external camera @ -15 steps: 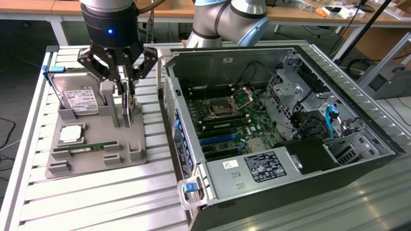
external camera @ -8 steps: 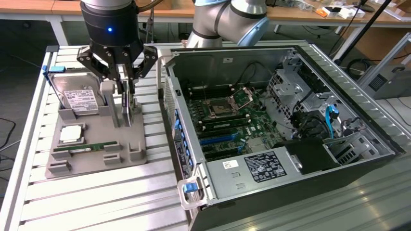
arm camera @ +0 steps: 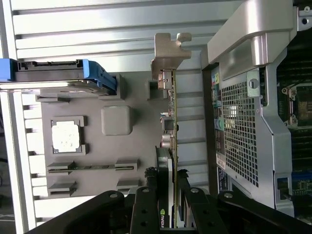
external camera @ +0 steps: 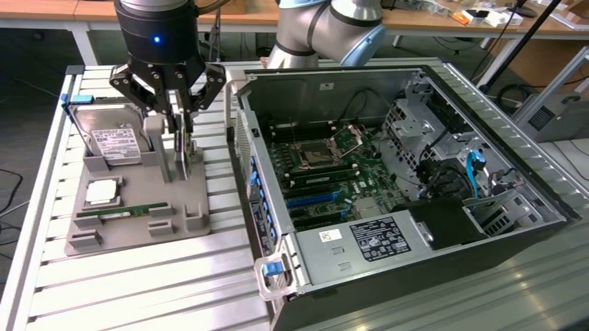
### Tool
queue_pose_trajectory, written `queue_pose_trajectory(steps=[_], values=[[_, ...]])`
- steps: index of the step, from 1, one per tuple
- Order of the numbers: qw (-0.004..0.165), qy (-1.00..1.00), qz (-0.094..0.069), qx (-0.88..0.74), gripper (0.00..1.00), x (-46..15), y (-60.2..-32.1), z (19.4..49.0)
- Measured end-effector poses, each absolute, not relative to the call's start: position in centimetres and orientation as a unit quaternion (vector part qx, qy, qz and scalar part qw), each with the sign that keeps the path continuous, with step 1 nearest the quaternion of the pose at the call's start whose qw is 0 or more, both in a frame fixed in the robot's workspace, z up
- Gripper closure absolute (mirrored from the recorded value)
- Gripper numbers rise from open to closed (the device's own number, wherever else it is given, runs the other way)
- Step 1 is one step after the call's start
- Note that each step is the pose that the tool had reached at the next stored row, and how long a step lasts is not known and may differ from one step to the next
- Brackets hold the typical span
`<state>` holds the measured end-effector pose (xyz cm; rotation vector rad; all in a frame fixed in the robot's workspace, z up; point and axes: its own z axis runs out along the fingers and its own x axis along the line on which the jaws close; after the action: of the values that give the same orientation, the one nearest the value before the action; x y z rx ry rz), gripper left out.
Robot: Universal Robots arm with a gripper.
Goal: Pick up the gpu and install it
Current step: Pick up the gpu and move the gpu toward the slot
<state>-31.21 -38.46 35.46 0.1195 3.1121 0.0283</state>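
The gpu [external camera: 187,162] stands on edge at the right side of the grey holder tray [external camera: 138,231], close to the open computer case [external camera: 515,207]. In the wrist view the gpu [arm camera: 172,126] shows edge-on, its silvery bracket [arm camera: 168,51] at the far end. My gripper [external camera: 182,148] comes down from above and is shut on the card, one finger on each face. The black fingers [arm camera: 146,204] clamp the card's near end, and my gripper [arm camera: 171,197] is centred on it. Whether the card has left its slot I cannot tell.
The tray also holds a hard drive [external camera: 110,138] with a blue end, a processor chip [external camera: 101,193] and a green memory stick [external camera: 124,212]. The case lies open at the exterior view's right, its motherboard [external camera: 322,158] exposed. A ribbed metal table [external camera: 138,289] lies under everything.
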Motion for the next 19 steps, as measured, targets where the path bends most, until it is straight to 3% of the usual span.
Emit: queue_pose_trajectory(steps=[19], values=[[0.014, 0.999, 0.009, 0.038, 0.73, -31.21, -38.46, 36.17]])
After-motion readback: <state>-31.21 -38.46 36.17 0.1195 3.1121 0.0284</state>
